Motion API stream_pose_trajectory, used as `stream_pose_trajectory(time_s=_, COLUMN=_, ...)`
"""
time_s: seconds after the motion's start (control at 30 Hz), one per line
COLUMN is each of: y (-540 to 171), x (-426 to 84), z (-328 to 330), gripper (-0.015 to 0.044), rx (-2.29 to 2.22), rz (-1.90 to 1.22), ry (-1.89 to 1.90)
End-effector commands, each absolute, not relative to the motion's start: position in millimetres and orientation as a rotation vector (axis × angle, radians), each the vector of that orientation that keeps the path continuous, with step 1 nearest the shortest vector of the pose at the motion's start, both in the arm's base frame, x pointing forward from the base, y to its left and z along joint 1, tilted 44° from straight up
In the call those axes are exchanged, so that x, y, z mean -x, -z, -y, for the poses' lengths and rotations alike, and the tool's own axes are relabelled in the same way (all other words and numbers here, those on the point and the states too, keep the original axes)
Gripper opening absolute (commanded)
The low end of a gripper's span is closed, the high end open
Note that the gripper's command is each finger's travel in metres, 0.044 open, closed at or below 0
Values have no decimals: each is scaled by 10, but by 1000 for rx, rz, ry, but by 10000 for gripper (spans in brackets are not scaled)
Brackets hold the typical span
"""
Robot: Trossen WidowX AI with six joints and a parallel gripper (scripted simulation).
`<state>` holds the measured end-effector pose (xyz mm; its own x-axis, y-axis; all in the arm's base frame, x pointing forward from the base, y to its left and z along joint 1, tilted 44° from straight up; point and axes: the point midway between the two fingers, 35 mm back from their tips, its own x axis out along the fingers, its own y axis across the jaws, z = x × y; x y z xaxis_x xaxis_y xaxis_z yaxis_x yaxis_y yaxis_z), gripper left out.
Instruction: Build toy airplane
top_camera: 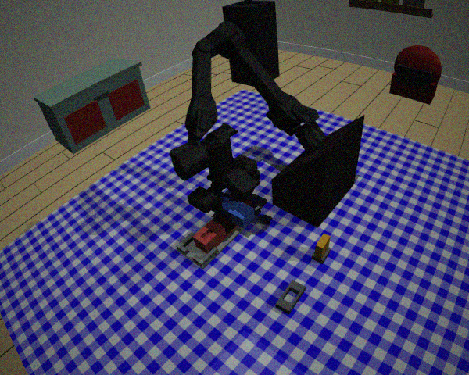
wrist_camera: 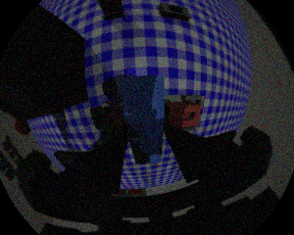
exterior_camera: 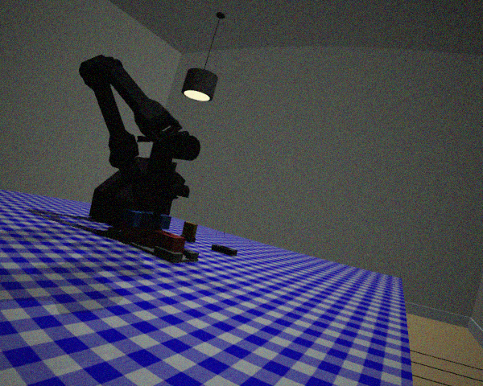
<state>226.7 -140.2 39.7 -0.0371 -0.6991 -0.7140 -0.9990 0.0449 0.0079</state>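
Observation:
The red fuselage (top_camera: pixel 205 241) (exterior_camera: pixel 173 241) (wrist_camera: pixel 177 116) lies in the grey cradle (top_camera: pixel 202 262) (exterior_camera: pixel 167 253), its slotted end toward the top camera. The blue wing (top_camera: pixel 238 211) (exterior_camera: pixel 141 219) (wrist_camera: pixel 141 105) lies across the fuselage, low on its top; its tab and the socket under it are hidden. My gripper (top_camera: pixel 241 208) (wrist_camera: pixel 145 128) is open around the wing, one finger on each side. The fingers stand down near the fuselage, and whether either touches the wing is unclear. The yellow tail fin (top_camera: pixel 323 244) (exterior_camera: pixel 189 232) stands upright in a small dark holder (top_camera: pixel 320 257), apart from the fuselage.
An empty grey rectangular holder (top_camera: pixel 284 304) (exterior_camera: pixel 224 249) lies on the checked cloth in front of the fin. A large black panel (top_camera: pixel 317 179) stands behind the fin, close to the arm. The arm's links rise behind the cradle.

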Motion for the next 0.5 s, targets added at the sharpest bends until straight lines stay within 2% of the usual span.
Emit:
stream_pose_trajectory(time_s=0.0, y=-399, x=-2269, z=1402, gripper=367, rx=1707, rz=-1792, ry=-724)
stream_pose_trajectory(time_s=0.1, y=-399, x=-2269, z=1402, gripper=440, rx=1707, rz=-1792, ry=-724)
stream_pose_trajectory(time_s=0.47, y=-455, x=-2290, z=1336, gripper=440, rx=1705, rz=-1789, ry=-727)
